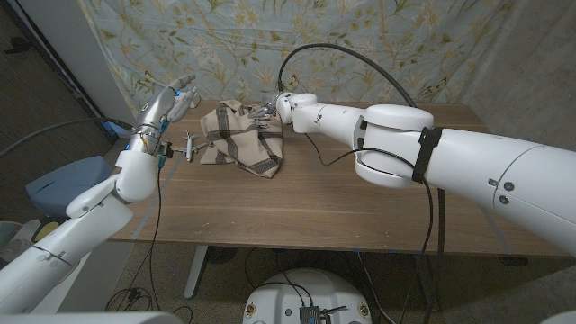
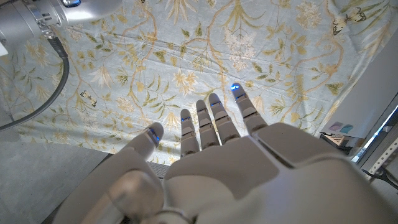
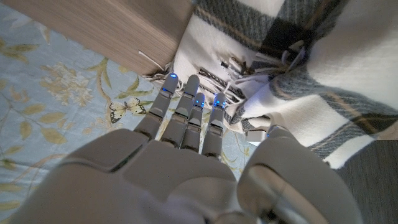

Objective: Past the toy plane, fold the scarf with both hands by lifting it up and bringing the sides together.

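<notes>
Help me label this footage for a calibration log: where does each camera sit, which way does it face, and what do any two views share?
Head view: fixed on the robot's head, looking down over the wooden table at the scarf and toy plane; both arms show, left hand raised, right hand at the scarf.
Left wrist view: on the left wrist, facing the floral curtain; the left hand shows, fingers spread.
Right wrist view: on the right wrist, facing the scarf at the table's edge; the right hand shows.
Shared: head and right wrist views both show the scarf.
</notes>
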Tool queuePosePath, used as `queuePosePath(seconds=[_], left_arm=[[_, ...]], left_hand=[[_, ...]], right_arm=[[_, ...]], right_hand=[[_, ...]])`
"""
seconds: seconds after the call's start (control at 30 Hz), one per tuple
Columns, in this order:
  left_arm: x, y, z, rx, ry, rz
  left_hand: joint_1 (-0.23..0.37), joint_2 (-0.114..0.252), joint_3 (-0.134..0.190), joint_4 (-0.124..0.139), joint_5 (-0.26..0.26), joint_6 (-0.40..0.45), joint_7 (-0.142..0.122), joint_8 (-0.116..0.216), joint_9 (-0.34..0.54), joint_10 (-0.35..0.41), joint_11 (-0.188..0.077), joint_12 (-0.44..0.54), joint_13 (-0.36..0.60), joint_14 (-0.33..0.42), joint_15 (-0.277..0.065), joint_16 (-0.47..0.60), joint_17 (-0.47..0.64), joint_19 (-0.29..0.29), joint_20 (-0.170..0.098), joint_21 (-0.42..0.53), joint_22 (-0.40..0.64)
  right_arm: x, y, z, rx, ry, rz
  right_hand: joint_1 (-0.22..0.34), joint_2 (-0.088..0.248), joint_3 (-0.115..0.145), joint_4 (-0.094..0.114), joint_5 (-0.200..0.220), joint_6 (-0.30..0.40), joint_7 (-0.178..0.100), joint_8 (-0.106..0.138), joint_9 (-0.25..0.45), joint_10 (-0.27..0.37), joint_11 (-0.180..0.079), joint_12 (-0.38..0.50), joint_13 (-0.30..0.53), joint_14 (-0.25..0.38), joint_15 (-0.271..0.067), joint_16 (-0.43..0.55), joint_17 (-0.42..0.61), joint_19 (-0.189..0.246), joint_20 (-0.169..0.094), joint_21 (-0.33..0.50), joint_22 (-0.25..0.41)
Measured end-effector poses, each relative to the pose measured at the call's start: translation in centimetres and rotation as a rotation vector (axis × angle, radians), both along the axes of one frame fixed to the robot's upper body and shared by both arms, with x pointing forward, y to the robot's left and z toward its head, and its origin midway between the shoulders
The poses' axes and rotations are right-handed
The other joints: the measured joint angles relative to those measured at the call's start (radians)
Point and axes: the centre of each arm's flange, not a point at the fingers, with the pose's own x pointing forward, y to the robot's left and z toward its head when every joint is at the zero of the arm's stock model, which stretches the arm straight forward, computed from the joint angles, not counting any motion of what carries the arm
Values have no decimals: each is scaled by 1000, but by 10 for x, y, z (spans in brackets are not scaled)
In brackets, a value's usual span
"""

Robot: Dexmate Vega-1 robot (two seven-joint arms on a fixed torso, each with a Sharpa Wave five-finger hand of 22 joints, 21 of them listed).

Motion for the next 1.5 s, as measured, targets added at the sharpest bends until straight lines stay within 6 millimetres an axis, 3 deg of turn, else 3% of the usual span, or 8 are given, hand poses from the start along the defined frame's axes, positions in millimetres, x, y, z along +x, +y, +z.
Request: queuePosePath(seconds=[0.1, 0.33, 0.47, 0.57, 0.63, 0.77, 1.17, 1.5], left_arm=[[2, 0, 1, -3, 2, 4], [7, -1, 0, -8, 9, 7], [8, 0, 1, -13, 12, 6], [9, 1, 0, -18, 15, 5], [10, 1, 0, -23, 18, 4], [11, 2, 0, -29, 19, -4], [17, 0, 4, -33, 17, -41], [14, -2, 13, -55, -21, -143]], left_hand=[[0, 0, 0, 0, 0, -9, 0, 0, 0, 0, 0, 0, 0, 0, 0, 0, 0, 0, 0, 0, 0], [0, 0, 4, -4, 0, -16, 4, -4, 0, -4, 4, 0, 0, 0, 0, 0, 0, 0, 0, 0, 0], [0, 0, 4, -4, 0, -21, -1, -4, 0, -5, 5, 0, 5, 0, 0, 0, 0, 0, 0, 0, 0], [0, 0, 4, -4, 0, -25, 3, -4, 0, -11, 0, 0, 5, 0, 0, 0, 0, 0, 0, 0, 0], [0, 0, 4, -4, 0, -30, 1, -4, 0, -11, 0, 0, 5, 0, 0, 0, 0, 0, 0, 0, 0], [0, 0, 4, -4, 0, -33, 1, -8, 0, -16, 5, 0, 5, 0, 0, 0, 0, 0, 0, 0, 0], [0, 0, 4, -4, 0, -48, 2, -8, 0, -16, 5, -6, 5, 0, 0, 0, 0, -4, -4, 0, 0], [-14, -11, -10, -18, 0, -60, 3, -8, 0, -16, 5, -6, 5, 0, 0, 0, 0, -3, -11, 0, 0]], right_arm=[[0, 3, -5, 29, 32, 9], [-4, 14, -16, 57, 75, 33], [-6, 19, -22, 66, 86, 43], [-6, 21, -25, 102, 97, 53], [-6, 21, -27, 124, 106, 57], [-5, 20, -28, 186, 129, 69], [-6, 17, -34, 459, 158, 273], [-26, 23, -33, 507, 79, 531]], right_hand=[[22, -6, 8, -20, 3, 12, 6, 0, 0, 7, 7, 0, 4, 0, 0, 1, 1, 0, 0, -1, 0], [130, 5, 37, -99, 21, 71, 11, 10, 0, 55, -6, 12, 7, 14, -6, 33, 6, 17, -17, 0, 0], [298, 70, 113, -208, 26, 218, 1, 48, 3, 177, -41, 74, 25, 102, -11, 109, 30, 70, -48, 26, 0], [453, 102, 186, -273, 21, 355, -11, 107, 29, 275, -82, 145, 60, 175, -17, 188, 79, 101, -79, 54, 4], [502, 104, 207, -279, 17, 396, -16, 133, 45, 310, -99, 177, 78, 203, -22, 225, 108, 112, -90, 66, 5], [539, 100, 213, -281, 10, 418, -21, 156, 65, 331, -117, 204, 99, 231, -30, 269, 149, 115, -93, 76, 9], [573, 107, 221, -272, 9, 403, -28, 165, 90, 304, -131, 208, 125, 221, -29, 281, 163, 105, -102, 91, 9], [573, 107, 228, -237, 1, 380, -52, 174, 101, 269, -159, 215, 148, 168, -22, 227, 149, 69, -139, 91, 9]])
